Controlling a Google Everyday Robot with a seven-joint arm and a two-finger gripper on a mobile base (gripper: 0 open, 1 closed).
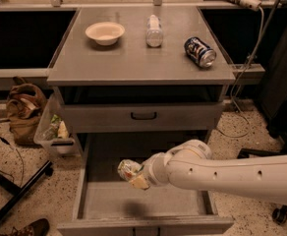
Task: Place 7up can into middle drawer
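Note:
The 7up can [128,169], pale green and white, is held at the tip of my white arm, on its side, in the air over the open middle drawer [148,205]. My gripper [136,175] is shut on the can, above the left-centre of the drawer's flat grey floor. A dark shadow lies on the floor below the can. The arm reaches in from the lower right and hides the drawer's right part.
Above, a closed drawer front with a black curved handle [143,115]. On the cabinet top stand a white bowl [104,33], a clear plastic bottle [154,30] and a dark blue can [200,51] on its side. A brown bag [24,109] and a bin [55,129] sit left.

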